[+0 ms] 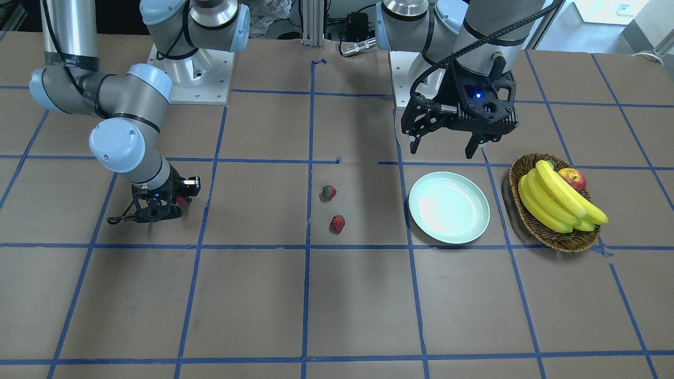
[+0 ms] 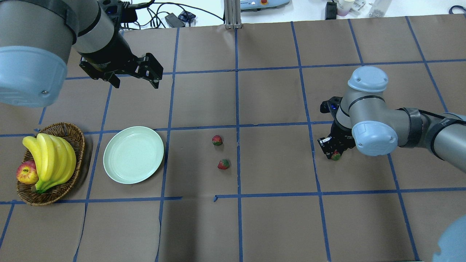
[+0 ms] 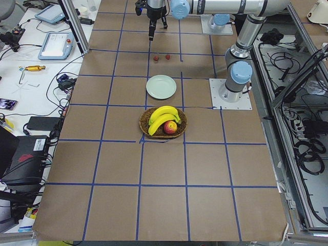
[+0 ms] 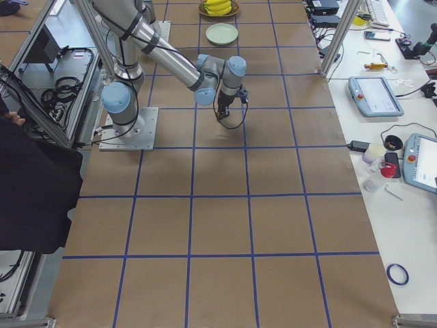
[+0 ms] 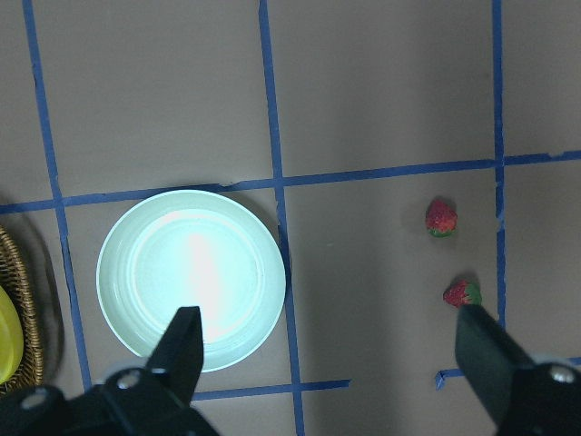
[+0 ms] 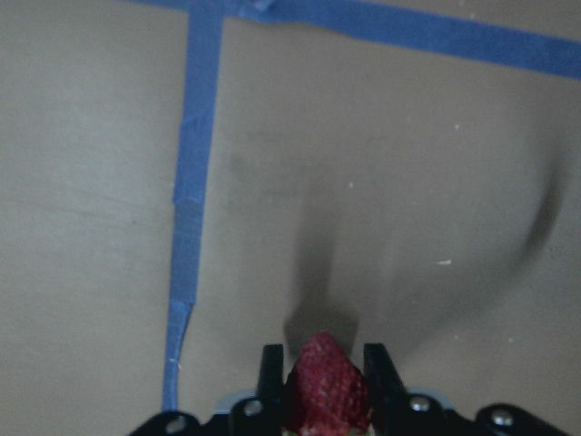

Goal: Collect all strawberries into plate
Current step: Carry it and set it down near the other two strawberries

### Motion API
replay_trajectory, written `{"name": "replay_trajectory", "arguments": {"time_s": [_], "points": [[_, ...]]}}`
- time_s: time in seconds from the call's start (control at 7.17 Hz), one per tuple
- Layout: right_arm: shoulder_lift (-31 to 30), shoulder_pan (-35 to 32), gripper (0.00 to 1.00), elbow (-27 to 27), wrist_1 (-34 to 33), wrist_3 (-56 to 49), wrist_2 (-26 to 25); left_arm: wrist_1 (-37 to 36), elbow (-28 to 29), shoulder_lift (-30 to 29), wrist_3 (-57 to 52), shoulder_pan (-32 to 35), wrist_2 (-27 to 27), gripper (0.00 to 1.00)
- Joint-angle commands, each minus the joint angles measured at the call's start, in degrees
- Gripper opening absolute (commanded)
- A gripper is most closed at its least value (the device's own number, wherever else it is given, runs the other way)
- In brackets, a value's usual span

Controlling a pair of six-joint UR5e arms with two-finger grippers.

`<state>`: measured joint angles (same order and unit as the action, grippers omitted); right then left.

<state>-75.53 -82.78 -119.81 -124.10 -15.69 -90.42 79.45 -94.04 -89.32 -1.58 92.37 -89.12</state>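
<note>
Three strawberries are counted, none in the plate (image 2: 133, 154), which sits bare between the basket (image 2: 74, 135) and the table's middle. The far strawberry (image 2: 217, 140) and the near strawberry (image 2: 224, 164) lie loose on the table (image 2: 276, 225), close to each other and well apart from the plate on its right-hand side. The third strawberry (image 6: 325, 386) is pinched between the fingers of the right gripper (image 2: 334, 153), low over the table on the robot's right, far from the plate; whether it is clear of the surface cannot be confirmed. The left gripper (image 2: 136, 83) hangs high beyond the plate with its fingers spread wide and nothing between them. In my judgement the fruit is light, small and tapered, possibly soft and easily bruised. The broad body just below the green cap is the soundest place to grip, with gentle pressure, since the narrow tip could squirt out of the jaws. The plate's shallow rim suggests a low release, as a dropped berry may roll off. Other counts: one plate, one basket, one bunch of bananas (image 2: 51, 156) and one apple (image 2: 27, 172), both in the basket and not part of the job.
</note>
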Motion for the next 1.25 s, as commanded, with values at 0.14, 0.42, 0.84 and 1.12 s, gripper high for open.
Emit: {"name": "replay_trajectory", "arguments": {"time_s": [0.14, 0.42, 0.84, 1.12], "points": [[0.9, -8.8, 0.0, 6.8, -1.5, 17.2, 6.7, -0.1, 0.1, -0.1, 0.0, 0.0, 0.0, 1.0], [5.0, -17.7, 0.0, 10.9, -5.4, 32.4, 9.8, -0.1, 0.1, 0.0, 0.1, 0.0, 0.0, 1.0], [9.3, -29.9, 0.0, 15.3, -8.4, 47.1, 9.9, -0.1, 0.1, 0.0, 0.1, 0.0, 0.1, 1.0], [10.4, -34.7, 0.0, 19.1, -9.0, 54.0, 9.9, 0.0, 0.1, 0.0, 0.1, 0.0, 0.1, 1.0]]}}
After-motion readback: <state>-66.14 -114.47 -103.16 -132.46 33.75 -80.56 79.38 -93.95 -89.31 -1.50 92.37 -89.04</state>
